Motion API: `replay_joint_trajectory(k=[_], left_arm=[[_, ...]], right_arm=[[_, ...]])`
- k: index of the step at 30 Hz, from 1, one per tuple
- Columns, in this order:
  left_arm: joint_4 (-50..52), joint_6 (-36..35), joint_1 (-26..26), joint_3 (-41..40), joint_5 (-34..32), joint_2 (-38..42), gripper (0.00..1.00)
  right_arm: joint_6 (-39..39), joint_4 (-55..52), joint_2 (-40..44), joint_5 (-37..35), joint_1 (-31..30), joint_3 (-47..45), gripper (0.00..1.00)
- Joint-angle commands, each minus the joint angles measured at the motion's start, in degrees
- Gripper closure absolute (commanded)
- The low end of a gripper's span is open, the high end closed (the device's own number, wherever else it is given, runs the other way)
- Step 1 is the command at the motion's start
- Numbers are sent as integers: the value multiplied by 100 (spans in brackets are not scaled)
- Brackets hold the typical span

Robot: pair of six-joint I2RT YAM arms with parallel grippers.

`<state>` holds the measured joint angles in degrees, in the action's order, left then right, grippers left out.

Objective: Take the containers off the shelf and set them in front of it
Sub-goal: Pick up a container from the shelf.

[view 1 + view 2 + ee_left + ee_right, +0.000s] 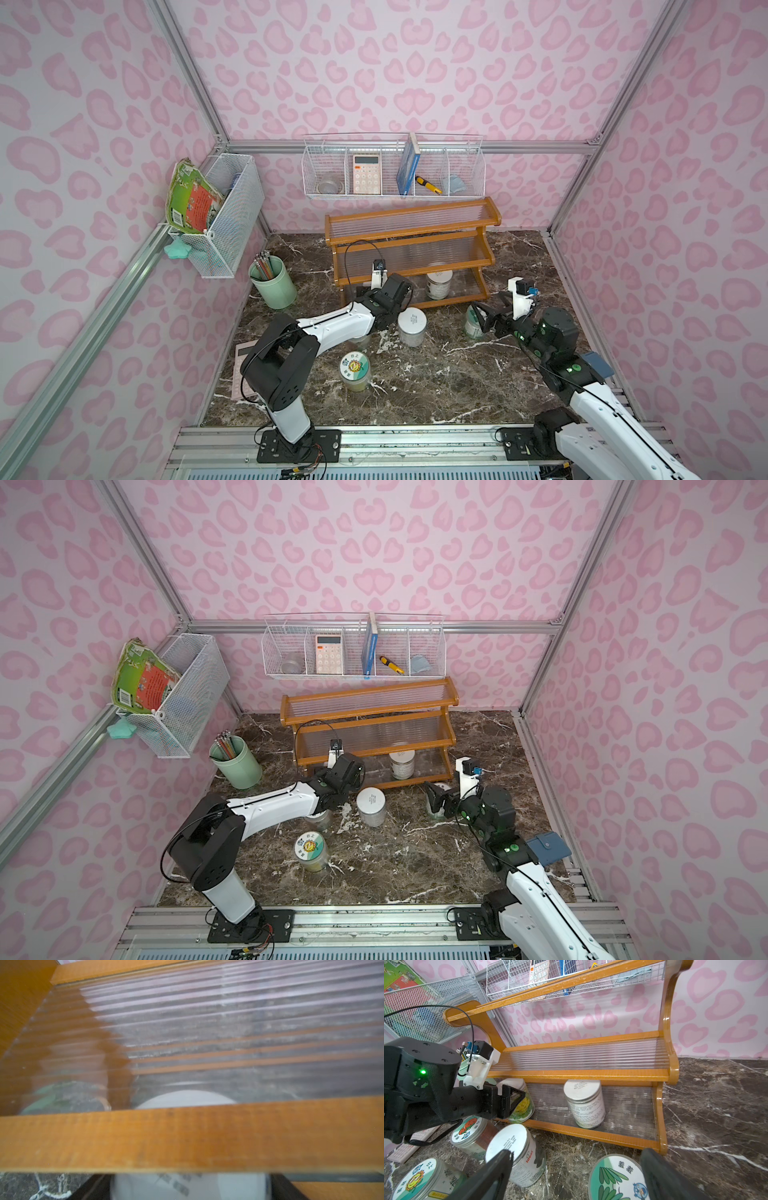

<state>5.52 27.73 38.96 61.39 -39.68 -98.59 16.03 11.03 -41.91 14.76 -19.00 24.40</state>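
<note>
Right fingers (492,1172) stand open above the green-sticker jar (614,1176) in front of the shelf (577,1075). Left fingers (502,1103) grip a yellow-sticker jar (525,1105) on its bottom step.

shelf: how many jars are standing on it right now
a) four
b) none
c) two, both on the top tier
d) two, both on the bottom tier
D: the right wrist view shows a plain white-lidded jar and a yellow-sticker jar standing on the bottom tier of the shelf, with no jar on the tiers above.
</note>
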Motion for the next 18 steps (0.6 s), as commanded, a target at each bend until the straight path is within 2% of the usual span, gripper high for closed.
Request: replay_joint_trajectory(k=[1, 18], left_arm=[[178, 151, 80, 92, -151, 57, 30], [843, 474, 498, 86, -599, 496, 31]], right_arm=[[-55, 66, 29, 26, 1, 29, 1], [-4, -55, 234, 26, 2, 21, 1]])
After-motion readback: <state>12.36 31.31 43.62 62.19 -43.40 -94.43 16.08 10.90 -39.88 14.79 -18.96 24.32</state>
